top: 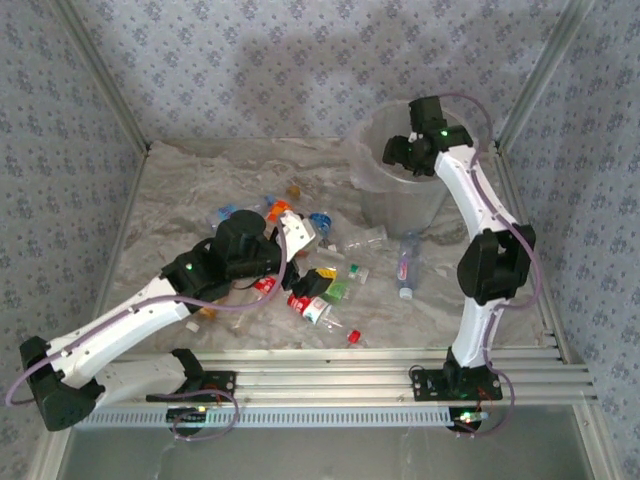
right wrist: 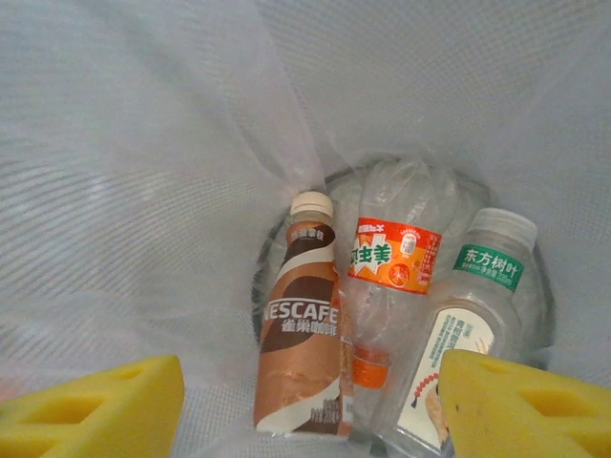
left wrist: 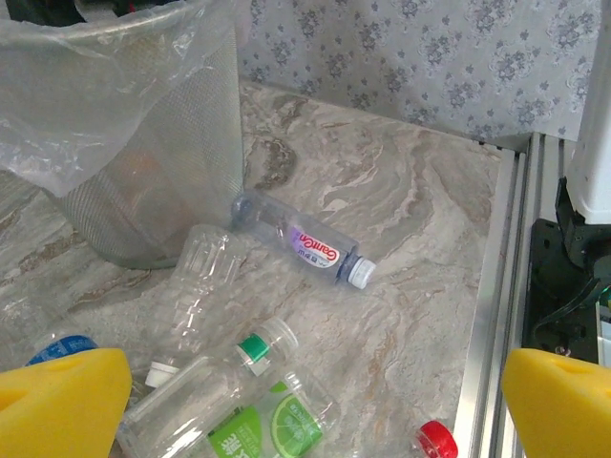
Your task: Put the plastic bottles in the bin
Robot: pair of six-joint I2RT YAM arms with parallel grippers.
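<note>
Left gripper (left wrist: 310, 420): open wide, with yellow foam pads (left wrist: 62, 405) at the bottom corners of the left wrist view and nothing clasped between them.
Bottle heap (top: 320, 270): small clear plastic bottles with coloured caps lie at the centre of the top view on the grey marbled table (top: 180, 200), pointing every way. The left arm lies across the heap's left part.
Green-labelled clear bottle (left wrist: 258, 425): lies on its side between the left pads, long axis roughly across the frame.
Crushed unlabelled clear bottle (left wrist: 205, 277): long axis steep in the frame, upper end near the bin's foot.
Purple-labelled clear bottle (left wrist: 301, 248): long axis runs upper left to lower right. Its white cap points lower right and its base is just beside the bin.
Bin (left wrist: 143, 181): large round translucent grey-white bucket with a clear bag liner. It stands upright at the upper left of the left wrist view and right of the heap in the top view.
Right gripper (right wrist: 305, 410): yellow pads (right wrist: 516, 401) parted and empty. In the top view it hangs over the bin's mouth.
Inside the bin: the right wrist view gives labels large enough to read from above.
Brown coffee bottle (right wrist: 301, 324): cream cap toward the top of the frame.
Orange-labelled crumpled bottle (right wrist: 387, 258): touching the brown one, orange neck toward the bottom.
Green-banded clear bottle (right wrist: 477, 305): cap toward the upper right.
Black arm base (left wrist: 573, 248): right edge of the left wrist view, beside the aluminium rail (left wrist: 496, 315).
</note>
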